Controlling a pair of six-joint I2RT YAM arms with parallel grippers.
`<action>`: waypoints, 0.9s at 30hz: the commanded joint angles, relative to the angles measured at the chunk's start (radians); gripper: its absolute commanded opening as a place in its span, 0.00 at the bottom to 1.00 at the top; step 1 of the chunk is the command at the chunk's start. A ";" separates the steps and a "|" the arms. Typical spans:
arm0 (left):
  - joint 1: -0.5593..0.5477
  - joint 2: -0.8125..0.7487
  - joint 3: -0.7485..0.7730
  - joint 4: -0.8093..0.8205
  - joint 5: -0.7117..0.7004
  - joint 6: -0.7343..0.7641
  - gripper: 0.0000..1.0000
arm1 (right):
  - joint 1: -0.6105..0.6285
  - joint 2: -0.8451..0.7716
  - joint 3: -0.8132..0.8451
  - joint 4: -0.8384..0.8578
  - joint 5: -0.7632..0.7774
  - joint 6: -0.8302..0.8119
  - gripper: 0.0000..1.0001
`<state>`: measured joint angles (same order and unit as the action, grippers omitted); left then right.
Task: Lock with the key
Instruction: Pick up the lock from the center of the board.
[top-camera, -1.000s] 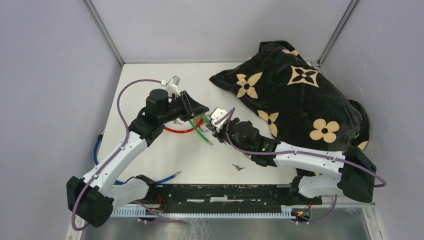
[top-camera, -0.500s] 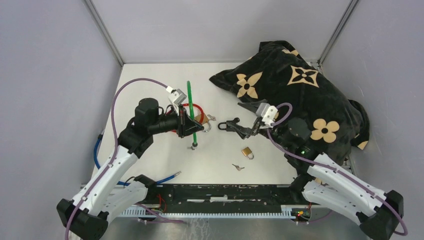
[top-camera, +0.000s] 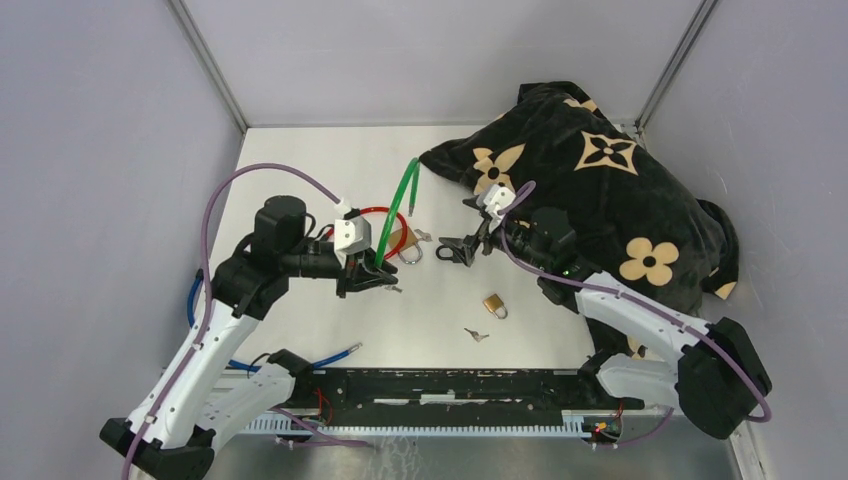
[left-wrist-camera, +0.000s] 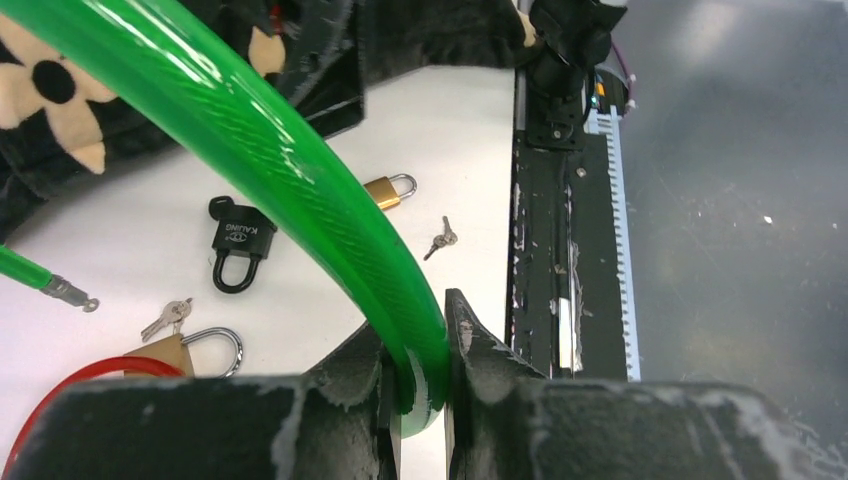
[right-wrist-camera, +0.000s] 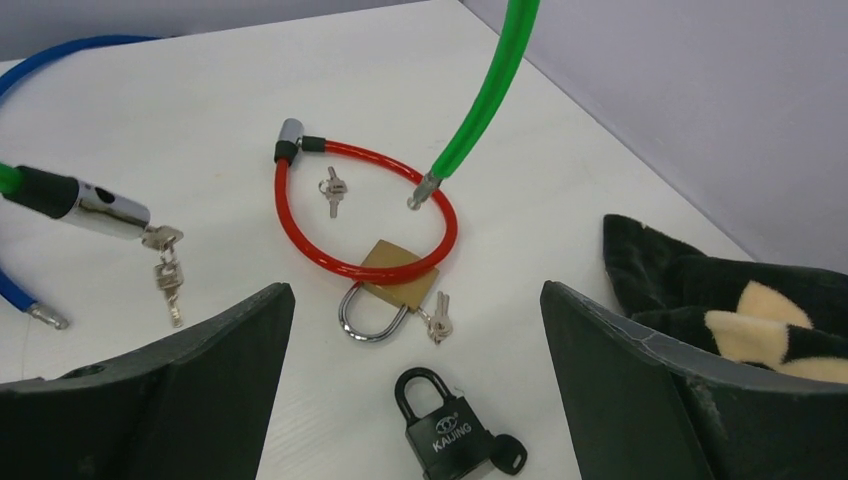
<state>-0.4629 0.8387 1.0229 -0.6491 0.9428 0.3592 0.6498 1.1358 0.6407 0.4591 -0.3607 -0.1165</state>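
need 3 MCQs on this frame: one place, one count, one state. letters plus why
1. The black padlock lies: A) on the table by the right pincer B) lifted in the air C) on the floor.
2. Padlocks on the table: A) one B) three C) five.
3. The left pincer is: A) open and empty B) shut on the green cable C) shut on a padlock.
1 A, it rests flat below the open fingers. 2 B, the black one, the large brass padlock, the small brass padlock. 3 B, the cable sits clamped between its fingers.
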 joint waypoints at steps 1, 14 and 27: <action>-0.002 -0.015 0.064 -0.040 0.089 0.162 0.02 | -0.009 0.072 0.086 0.188 -0.015 0.049 0.98; -0.004 -0.030 0.052 -0.085 0.124 0.193 0.02 | -0.030 0.350 0.190 0.448 -0.029 0.199 0.92; -0.004 -0.065 0.037 -0.090 0.154 0.181 0.02 | -0.049 0.529 0.254 0.669 -0.105 0.386 0.68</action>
<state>-0.4633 0.7937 1.0389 -0.7841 1.0508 0.4919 0.6018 1.6417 0.8349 0.9829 -0.4198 0.1871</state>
